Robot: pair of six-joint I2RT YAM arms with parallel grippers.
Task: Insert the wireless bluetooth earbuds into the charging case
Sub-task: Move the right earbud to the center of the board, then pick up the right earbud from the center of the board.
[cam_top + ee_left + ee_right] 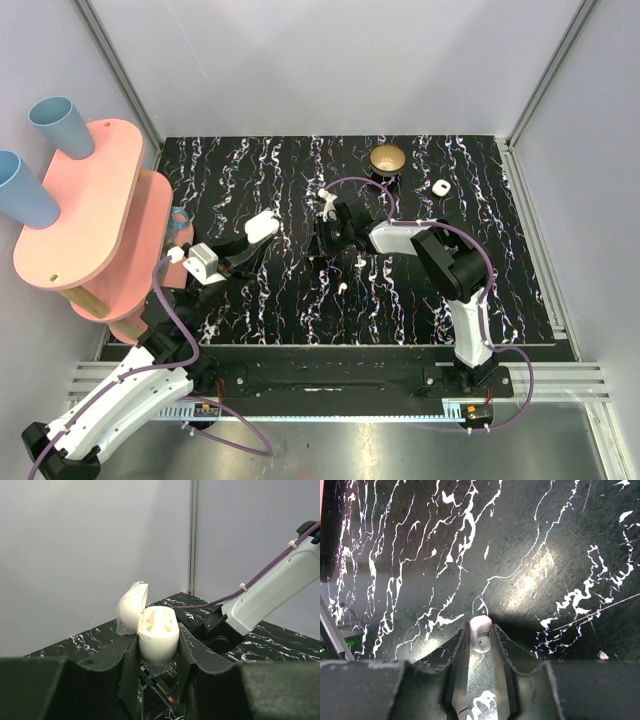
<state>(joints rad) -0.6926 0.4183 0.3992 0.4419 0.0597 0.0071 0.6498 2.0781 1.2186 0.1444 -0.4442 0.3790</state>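
My left gripper (157, 647) is shut on the charging case (158, 630), a white rounded case held upright. Its lid is hinged open to the left and the two empty sockets show. In the top view the case (262, 224) is held above the left middle of the table by the left gripper (254, 236). My right gripper (480, 636) is part open around one white earbud (480, 630), not yet gripped between the fingertips just above the black tabletop. In the top view the right gripper (322, 233) is at the table's middle, to the right of the case. A small white bud-like piece (360, 262) lies near it.
A gold round dish (387, 158) on a black base stands at the back. A small white ring-shaped item (438, 187) lies to its right. A pink two-tier stand (85, 215) with blue cups (60, 125) fills the left side. The black marbled tabletop (500, 270) has white veins.
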